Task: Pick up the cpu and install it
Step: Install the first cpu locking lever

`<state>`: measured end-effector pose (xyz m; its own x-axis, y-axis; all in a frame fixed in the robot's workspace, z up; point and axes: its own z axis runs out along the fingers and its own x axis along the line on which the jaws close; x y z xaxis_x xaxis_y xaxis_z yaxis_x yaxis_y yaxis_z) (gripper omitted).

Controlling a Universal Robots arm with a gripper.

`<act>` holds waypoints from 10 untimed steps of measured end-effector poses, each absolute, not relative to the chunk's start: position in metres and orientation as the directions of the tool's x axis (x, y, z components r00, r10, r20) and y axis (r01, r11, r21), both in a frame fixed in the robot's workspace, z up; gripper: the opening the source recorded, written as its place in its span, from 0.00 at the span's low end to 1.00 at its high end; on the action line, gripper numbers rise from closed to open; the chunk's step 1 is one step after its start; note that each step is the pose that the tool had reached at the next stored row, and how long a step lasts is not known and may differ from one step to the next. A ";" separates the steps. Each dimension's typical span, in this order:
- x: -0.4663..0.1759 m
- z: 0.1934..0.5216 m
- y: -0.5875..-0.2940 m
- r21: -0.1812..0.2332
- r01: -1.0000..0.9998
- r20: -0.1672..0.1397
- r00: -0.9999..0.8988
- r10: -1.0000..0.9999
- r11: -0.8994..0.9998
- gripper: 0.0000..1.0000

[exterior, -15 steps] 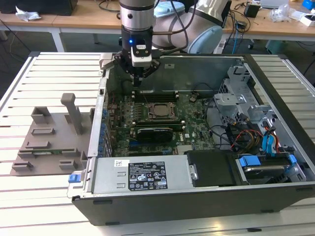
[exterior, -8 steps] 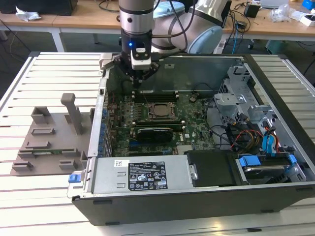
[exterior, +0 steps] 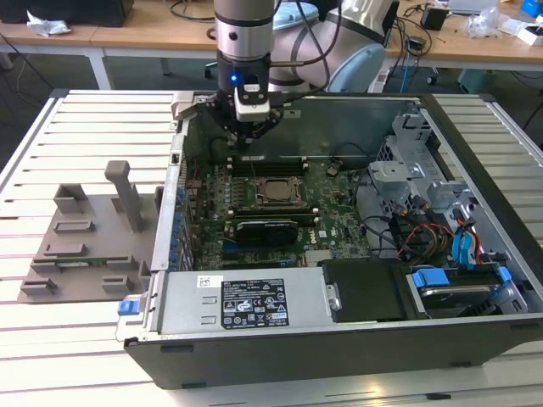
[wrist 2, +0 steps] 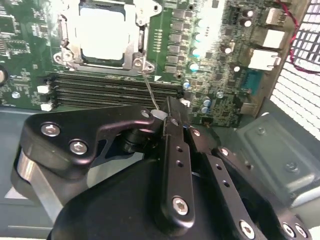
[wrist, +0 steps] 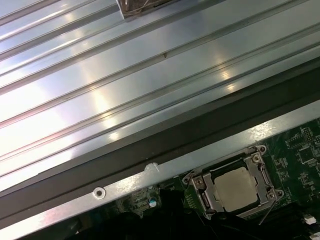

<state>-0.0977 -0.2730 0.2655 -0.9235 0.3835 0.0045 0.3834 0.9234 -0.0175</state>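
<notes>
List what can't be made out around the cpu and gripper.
1. cpu top: second wrist view, washed out by glare.
2. cpu seating: exterior view, too small to judge.
3. Lever tip: second wrist view, hidden behind the gripper.
4. Socket: second wrist view, cut off by the picture edge.

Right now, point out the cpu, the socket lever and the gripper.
cpu [wrist: 235, 188], first wrist view, middle of its metal top.
socket lever [wrist 2: 148, 90], second wrist view, mid-wire.
gripper [exterior: 243, 129], exterior view, its tip.
</notes>
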 end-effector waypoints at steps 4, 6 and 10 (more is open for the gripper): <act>-0.080 0.265 -0.273 -0.019 0.383 0.007 -0.924 0.383 0.924 0.11; -0.075 0.265 -0.273 -0.019 0.383 0.008 -0.924 0.383 0.924 0.11; -0.072 0.265 -0.273 -0.019 0.382 0.009 -0.924 0.382 0.924 0.11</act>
<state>-0.0718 -0.2730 0.2653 -0.9239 0.3824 0.0088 0.3822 0.9239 -0.0192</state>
